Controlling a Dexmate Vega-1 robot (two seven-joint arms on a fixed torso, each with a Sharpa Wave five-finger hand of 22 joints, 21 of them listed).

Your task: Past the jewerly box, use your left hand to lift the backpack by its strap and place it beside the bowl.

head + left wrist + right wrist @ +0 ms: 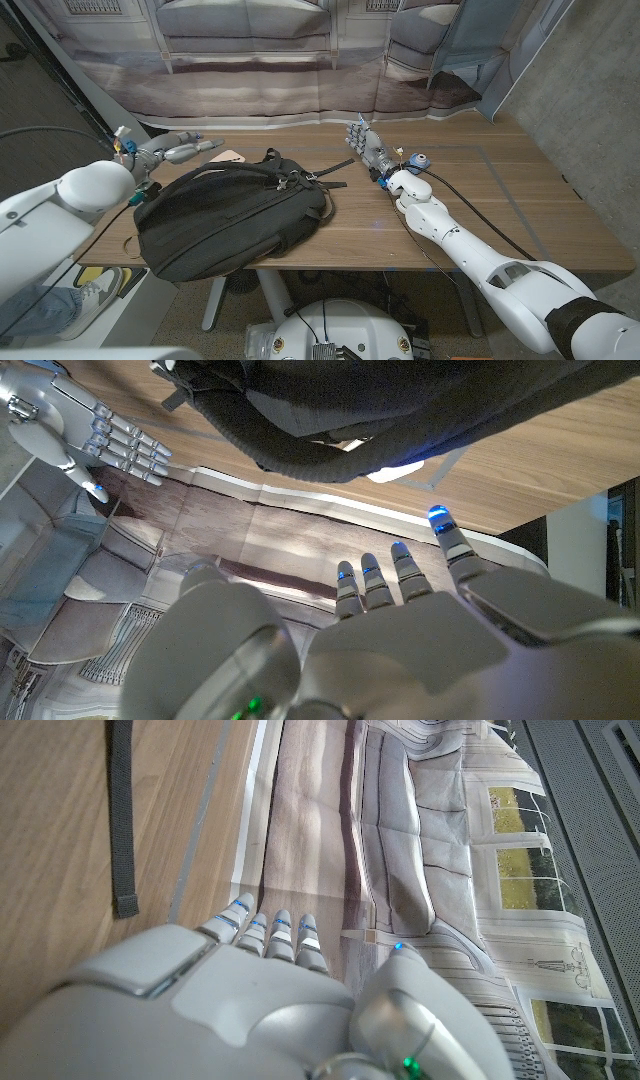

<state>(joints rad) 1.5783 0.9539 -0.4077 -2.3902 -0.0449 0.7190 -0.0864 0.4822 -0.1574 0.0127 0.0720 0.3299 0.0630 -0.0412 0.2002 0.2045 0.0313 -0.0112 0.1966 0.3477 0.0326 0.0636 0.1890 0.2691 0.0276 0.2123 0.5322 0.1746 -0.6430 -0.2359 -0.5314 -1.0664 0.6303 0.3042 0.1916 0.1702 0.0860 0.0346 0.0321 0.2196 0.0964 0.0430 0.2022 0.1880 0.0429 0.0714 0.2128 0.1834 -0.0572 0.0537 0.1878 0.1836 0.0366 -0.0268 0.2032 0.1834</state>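
Observation:
A black backpack (230, 215) lies on the wooden table (470, 200), left of the middle. Two thin straps trail from it toward my right hand. My left hand (182, 150) hovers past the backpack's far left corner, fingers stretched out and apart, holding nothing. In the left wrist view the left hand (400, 595) is spread open, with the backpack (380, 410) beyond its fingertips. My right hand (365, 146) stands upright at the table's far middle, fingers straight and empty. The right wrist view shows the right hand (270, 970) near one strap's loose end (122, 810).
A small pale flat object (230, 156) lies on the table just beyond the backpack, close to my left hand. A printed backdrop (280, 50) hangs behind the table's far edge. The table's right half is bare wood but for a small blue and white object beside my right wrist. A shoe (95, 290) sits on the floor at left.

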